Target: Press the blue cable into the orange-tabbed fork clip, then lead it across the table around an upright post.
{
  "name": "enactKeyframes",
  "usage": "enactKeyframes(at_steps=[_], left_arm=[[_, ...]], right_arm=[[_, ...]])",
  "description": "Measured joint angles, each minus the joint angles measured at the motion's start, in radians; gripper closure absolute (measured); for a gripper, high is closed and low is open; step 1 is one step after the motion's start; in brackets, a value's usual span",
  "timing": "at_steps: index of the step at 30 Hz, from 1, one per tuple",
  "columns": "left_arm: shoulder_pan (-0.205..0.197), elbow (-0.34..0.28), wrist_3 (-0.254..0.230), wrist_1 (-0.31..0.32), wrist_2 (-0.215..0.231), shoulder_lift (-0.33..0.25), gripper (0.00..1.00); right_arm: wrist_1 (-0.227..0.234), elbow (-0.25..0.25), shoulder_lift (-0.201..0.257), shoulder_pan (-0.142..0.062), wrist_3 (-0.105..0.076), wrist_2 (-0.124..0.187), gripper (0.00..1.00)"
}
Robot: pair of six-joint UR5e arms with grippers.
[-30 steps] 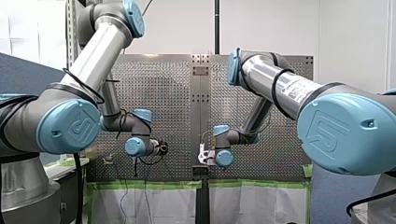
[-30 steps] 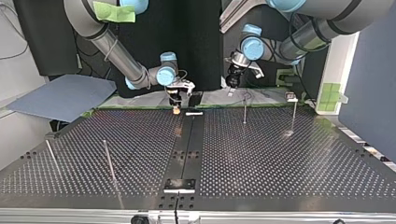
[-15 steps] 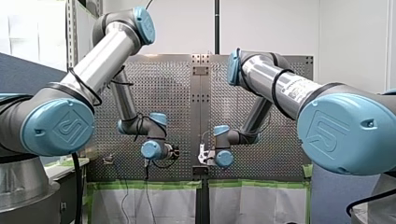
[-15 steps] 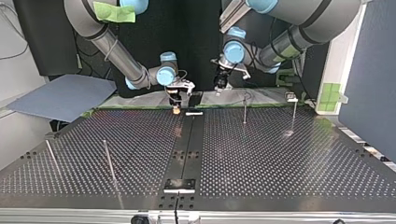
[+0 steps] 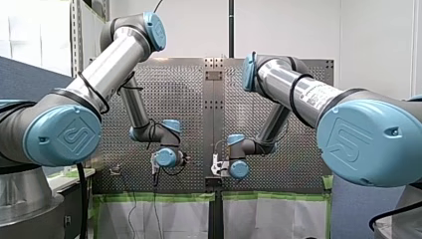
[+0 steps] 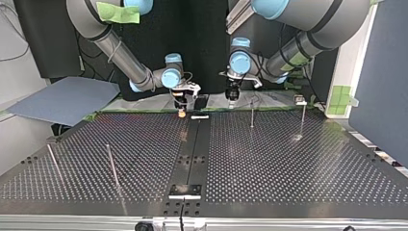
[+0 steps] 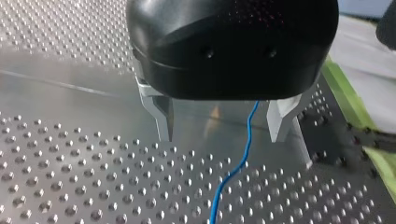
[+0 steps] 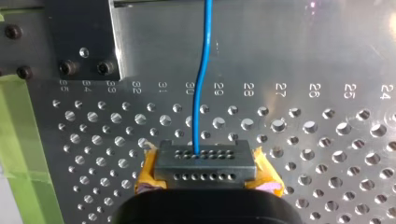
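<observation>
While my right gripper [image 8: 205,163] holds the grey block at the end of the blue cable [image 8: 201,93], likely light and limp, near the table [image 8: 327,154] edge, my left gripper [image 7: 223,137] hangs open astride it; I would grip there.

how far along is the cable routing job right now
Done: my right jaws are shut on the grey block at the end of the blue cable, which runs out ahead of them. In hand: my left jaws stand open astride the same cable, over the table. Left: seating in the orange-tabbed clip is unconfirmed, and in the top view no cable bends round any upright post.
</observation>
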State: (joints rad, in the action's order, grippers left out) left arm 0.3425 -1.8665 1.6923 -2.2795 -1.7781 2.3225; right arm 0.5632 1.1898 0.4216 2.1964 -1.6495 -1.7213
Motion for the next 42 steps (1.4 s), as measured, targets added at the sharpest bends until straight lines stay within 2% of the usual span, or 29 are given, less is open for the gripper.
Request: enactKeyframes(at_steps=[6,17,22,29,35,42], left_arm=[[-0.008,0.005,-0.047,-0.013,-0.058,0.0,0.0],[0.002,0.041,-0.076,-0.022,-0.15,0.006,0.0],[0.005,0.072,-0.076,-0.051,-0.163,0.034,0.0],[0.003,0.13,-0.045,-0.108,-0.181,0.088,0.0],[0.003,0.18,-0.019,-0.143,-0.195,0.097,0.0],[0.004,0.22,-0.016,-0.15,-0.196,0.097,0.0]], right_arm=[[0.0,0.0,0.0,-0.001,0.0,0.0,1.0],[0.0,0.0,-0.001,0.001,0.0,0.0,1.0],[0.0,0.0,-0.001,0.001,0.0,0.0,1.0],[0.0,0.0,-0.001,0.002,0.001,0.001,1.0],[0.0,0.0,-0.002,-0.002,0.006,0.003,1.0],[0.001,0.0,-0.002,-0.003,0.008,0.003,1.0]])
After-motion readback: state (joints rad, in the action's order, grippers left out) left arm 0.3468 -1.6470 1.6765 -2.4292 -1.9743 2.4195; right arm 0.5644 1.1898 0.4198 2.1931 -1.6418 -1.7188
